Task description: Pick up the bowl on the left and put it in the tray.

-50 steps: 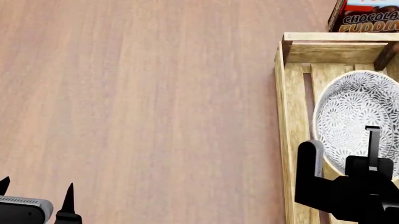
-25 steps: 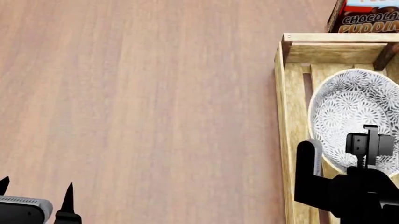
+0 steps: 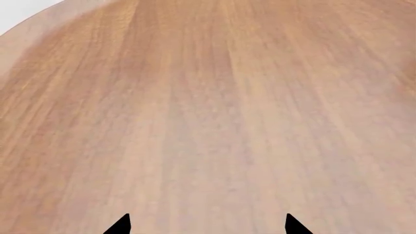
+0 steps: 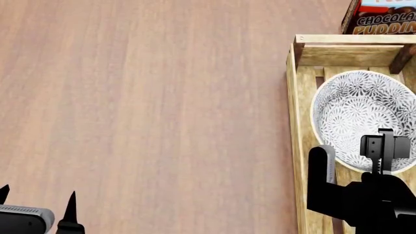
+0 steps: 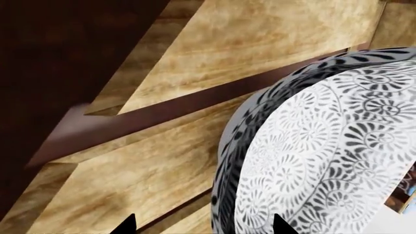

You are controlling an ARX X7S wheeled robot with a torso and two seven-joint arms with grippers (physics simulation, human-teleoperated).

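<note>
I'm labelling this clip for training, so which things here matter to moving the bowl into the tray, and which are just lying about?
Part of the job:
- bowl, inside the tray
- tray
- right claw, at the bowl's near rim

Just lying about:
- chocolate pudding box, beyond the tray
- left claw, over bare table

A wide wooden bench (image 4: 149,107) of reddish-brown grain fills most of the head view. At its far right corner stands a chocolate pudding box (image 4: 380,17), brown with white lettering, cut off by the picture's edge.
</note>
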